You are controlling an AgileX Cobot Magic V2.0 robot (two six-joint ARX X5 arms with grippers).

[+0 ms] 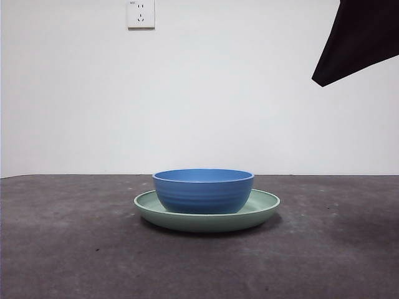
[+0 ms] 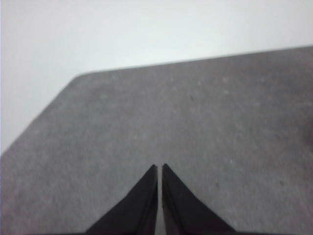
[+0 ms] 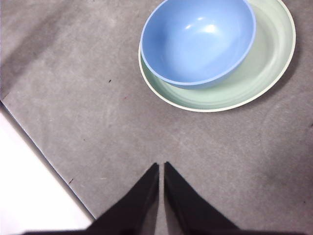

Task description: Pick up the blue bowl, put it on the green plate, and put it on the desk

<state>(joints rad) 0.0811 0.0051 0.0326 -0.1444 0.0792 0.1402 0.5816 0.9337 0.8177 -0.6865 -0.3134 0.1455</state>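
The blue bowl (image 1: 203, 190) sits inside the green plate (image 1: 265, 205) on the desk (image 1: 68, 243). The right gripper (image 3: 161, 165) hovers near, jaws closed and empty; the left gripper (image 2: 160, 167), closed and empty too, waits apart. Next, I think, the bowl stays in the plate on the desk, while the closed right gripper draws away.

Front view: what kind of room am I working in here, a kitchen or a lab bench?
Probably a bare test bench, not a kitchen: a plain white wall with one power socket, a dark matte desk, and only the blue bowl sitting in the green plate.
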